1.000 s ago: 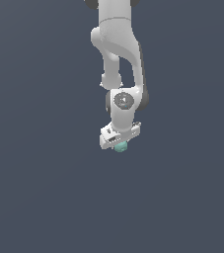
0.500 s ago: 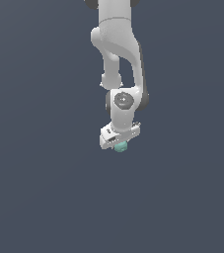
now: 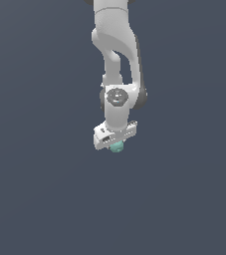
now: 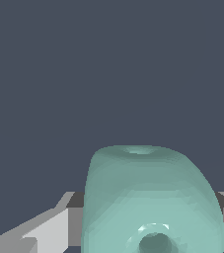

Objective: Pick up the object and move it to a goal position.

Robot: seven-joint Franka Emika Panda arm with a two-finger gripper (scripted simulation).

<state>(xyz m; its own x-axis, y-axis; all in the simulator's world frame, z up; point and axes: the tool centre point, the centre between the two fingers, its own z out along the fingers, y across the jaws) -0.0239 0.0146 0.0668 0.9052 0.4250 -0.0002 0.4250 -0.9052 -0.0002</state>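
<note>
The teal-green ball (image 3: pixel 116 147) shows just under the white gripper (image 3: pixel 115 143) in the exterior view, partly hidden by the gripper body. In the wrist view the ball (image 4: pixel 150 197) fills the lower middle, with a round dimple on its near side, and sits between the grey fingers (image 4: pixel 39 232). The gripper is shut on the ball. The arm hangs down from the top of the exterior view.
A plain dark grey-blue surface (image 3: pixel 45 189) lies all around the arm. No other object shows in either view.
The gripper with the ball has stayed almost in place, shifting slightly to the left. The grip is unchanged.
</note>
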